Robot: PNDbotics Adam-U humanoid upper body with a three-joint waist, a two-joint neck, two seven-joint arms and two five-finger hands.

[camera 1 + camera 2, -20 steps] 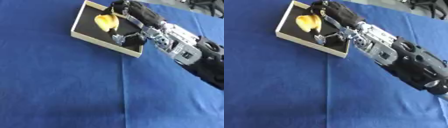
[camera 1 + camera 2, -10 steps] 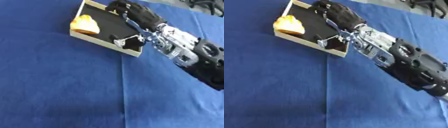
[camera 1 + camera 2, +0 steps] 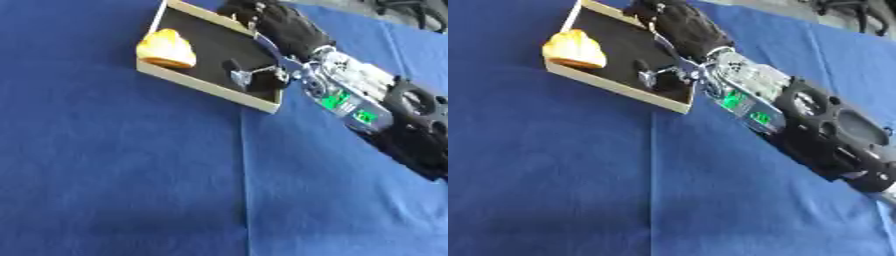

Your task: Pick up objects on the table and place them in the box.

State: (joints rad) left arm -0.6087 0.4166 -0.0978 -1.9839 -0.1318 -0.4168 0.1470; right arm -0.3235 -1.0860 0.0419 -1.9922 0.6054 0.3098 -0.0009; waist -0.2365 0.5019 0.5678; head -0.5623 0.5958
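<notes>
The right arm comes in from the right edge and runs on a slant up and to the left across the blue cloth. Its black forearm lies low over the cloth, and the silver wrist section with green lights sits just past the near right corner of the box.

The right hand is over the box's right side, its dark back turned up toward the camera. The thumb sticks out to the left and down over the black floor of the box. The fingers reach on toward the far rim, where they merge into a dark blur, so I cannot tell how far they are curled. Nothing shows in the hand.

The box is a shallow tray with pale walls and a black floor, set askew near the top of the view. A yellow-orange lump, the task's thing, lies inside it at the left corner, against the near wall. It is well apart from the thumb, with bare black floor between them.

The left hand shows in neither view.
</notes>
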